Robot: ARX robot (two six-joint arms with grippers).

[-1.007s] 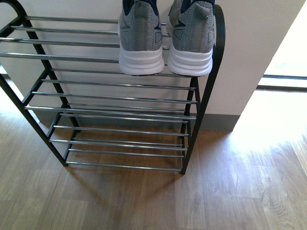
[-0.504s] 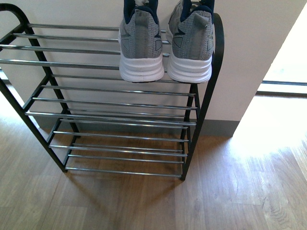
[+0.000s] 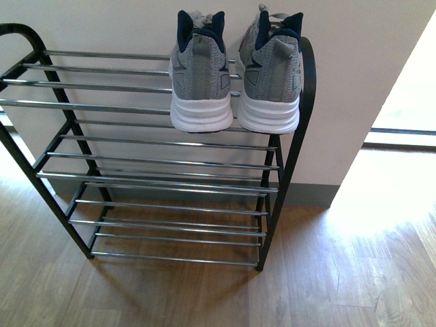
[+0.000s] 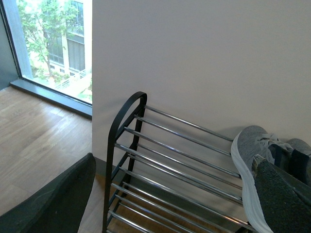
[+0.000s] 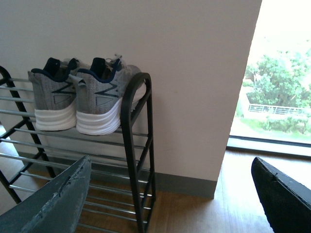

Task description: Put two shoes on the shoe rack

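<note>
Grey knit sneakers [image 3: 199,82] stand side by side, heels toward the camera, on the top tier of the black-framed shoe rack [image 3: 308,102], at upper centre-right of the front view. The left gripper [image 4: 173,160] and right gripper [image 5: 171,162] are both spread wide, empty.

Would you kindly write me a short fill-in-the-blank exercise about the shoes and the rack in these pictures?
1. The sneakers sit on the rack's ____ tier.
2. Their soles are ____.
3. In the front view they stand at the rack's ____ end.

Missing words: top; white; right.
</note>
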